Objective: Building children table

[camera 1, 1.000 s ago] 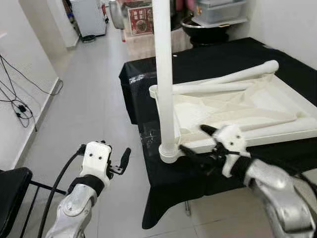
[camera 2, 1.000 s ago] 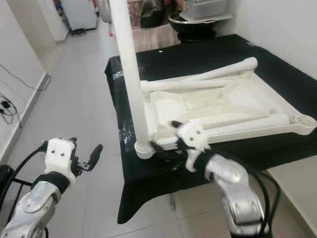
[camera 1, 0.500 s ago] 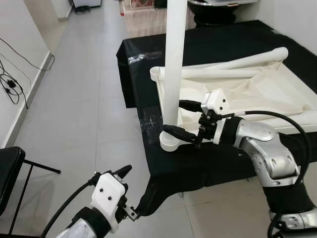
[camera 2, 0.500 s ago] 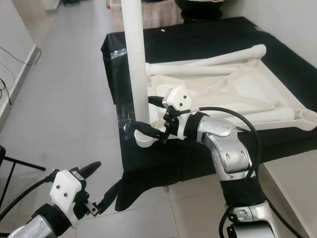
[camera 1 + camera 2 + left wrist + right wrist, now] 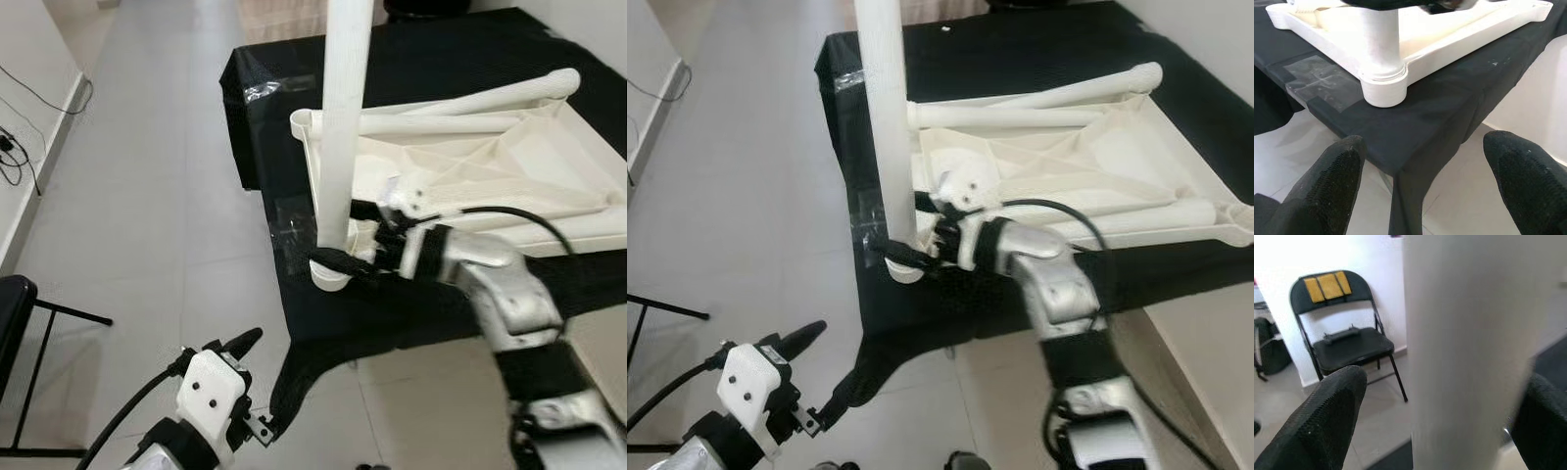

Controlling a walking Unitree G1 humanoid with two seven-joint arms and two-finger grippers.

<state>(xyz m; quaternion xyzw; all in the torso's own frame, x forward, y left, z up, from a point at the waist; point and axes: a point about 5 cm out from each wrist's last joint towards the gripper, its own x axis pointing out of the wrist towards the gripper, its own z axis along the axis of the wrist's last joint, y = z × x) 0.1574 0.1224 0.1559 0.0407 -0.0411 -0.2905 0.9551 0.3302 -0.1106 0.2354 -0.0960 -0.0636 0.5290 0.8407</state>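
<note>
Straddling the upright white leg (image 5: 340, 127) near its socket with my right gripper (image 5: 351, 238), fingers apart around it, upturned tabletop (image 5: 460, 181) on black cloth (image 5: 431, 59), my left gripper (image 5: 1422, 183) spread open, at about table height.

Your right hand (image 5: 913, 238) straddles the base of the upright white leg (image 5: 890, 127) at the corner of the upturned tabletop (image 5: 1087, 171) on the black surface (image 5: 1019, 59); your left hand (image 5: 813, 377) hangs open over the floor (image 5: 735, 196).

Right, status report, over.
Right gripper at upright table leg, jaws straddling its base. Left gripper at about table height, jaws open. Tabletop upside down on black-covered bench.
</note>
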